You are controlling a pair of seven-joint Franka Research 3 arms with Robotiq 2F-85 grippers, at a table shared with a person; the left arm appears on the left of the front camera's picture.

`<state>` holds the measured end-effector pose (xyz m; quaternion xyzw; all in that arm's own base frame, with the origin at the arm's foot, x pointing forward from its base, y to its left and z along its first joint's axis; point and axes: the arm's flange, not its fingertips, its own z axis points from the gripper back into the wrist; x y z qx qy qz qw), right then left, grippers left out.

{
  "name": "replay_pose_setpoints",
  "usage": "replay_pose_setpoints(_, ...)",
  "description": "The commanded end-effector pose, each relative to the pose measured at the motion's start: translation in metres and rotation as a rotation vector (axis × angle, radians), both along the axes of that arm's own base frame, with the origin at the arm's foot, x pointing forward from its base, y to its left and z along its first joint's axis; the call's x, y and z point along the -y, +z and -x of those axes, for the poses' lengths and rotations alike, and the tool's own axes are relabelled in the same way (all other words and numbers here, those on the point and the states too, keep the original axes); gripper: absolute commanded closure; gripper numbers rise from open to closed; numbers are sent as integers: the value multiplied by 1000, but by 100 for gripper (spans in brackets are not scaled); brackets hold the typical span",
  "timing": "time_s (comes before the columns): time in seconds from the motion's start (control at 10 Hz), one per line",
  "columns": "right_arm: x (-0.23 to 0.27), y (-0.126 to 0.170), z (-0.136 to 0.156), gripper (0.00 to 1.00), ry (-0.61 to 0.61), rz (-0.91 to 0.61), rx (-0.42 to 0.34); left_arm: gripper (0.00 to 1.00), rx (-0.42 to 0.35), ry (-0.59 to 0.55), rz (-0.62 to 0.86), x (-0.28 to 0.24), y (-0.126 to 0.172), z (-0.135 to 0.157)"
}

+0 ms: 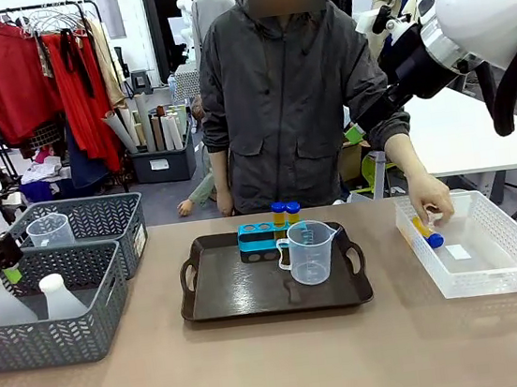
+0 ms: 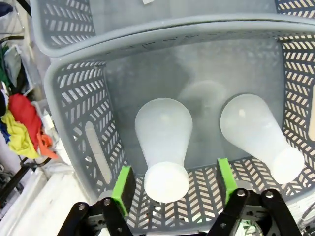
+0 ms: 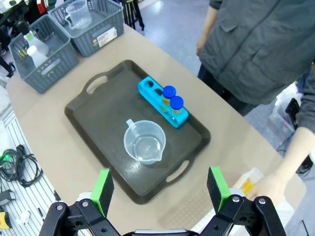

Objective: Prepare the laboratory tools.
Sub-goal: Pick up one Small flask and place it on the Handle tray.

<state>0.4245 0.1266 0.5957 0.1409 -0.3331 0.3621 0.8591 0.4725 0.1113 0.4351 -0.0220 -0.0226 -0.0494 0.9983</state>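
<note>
Two translucent white conical flasks stand in the front grey basket. My left gripper hangs over the left one, its green pads either side of the flask's neck with gaps, open. On the dark tray sit the blue tube rack, holding two yellow blue-capped tubes, and a clear measuring beaker. The person's hand holds another tube in the white bin. My right gripper hovers high up by the tray's right end, open, holding nothing.
A second grey basket behind the first holds another clear beaker. The person stands at the far side of the table, behind the tray. Bare tabletop lies in front of the tray and between tray and bins.
</note>
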Motion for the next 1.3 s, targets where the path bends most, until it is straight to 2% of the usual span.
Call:
replay_pose_setpoints(0.0, -1, 3, 1, 0, -10, -13, -11, 52, 6, 22, -24, -3, 1, -3)
replay_pose_setpoints(0.2, -1, 3, 1, 0, -10, -13, -11, 92, 4, 24, -25, -4, 2, -3)
replay_pose_setpoints(0.3, -1, 3, 1, 0, -10, -13, -11, 100, 4, 27, -23, -4, 2, -2)
replay_pose_setpoints(0.7, -1, 3, 1, 0, -10, -13, -11, 100, 4, 30, -31, -3, 6, -1)
replay_pose_setpoints(0.9, -1, 3, 1, 0, -10, -13, -11, 100, 38, 26, -36, 11, 36, 4)
replay_pose_setpoints(1.2, -1, 3, 1, 0, -10, -13, -11, 100, 53, 29, -49, 43, 104, 25)
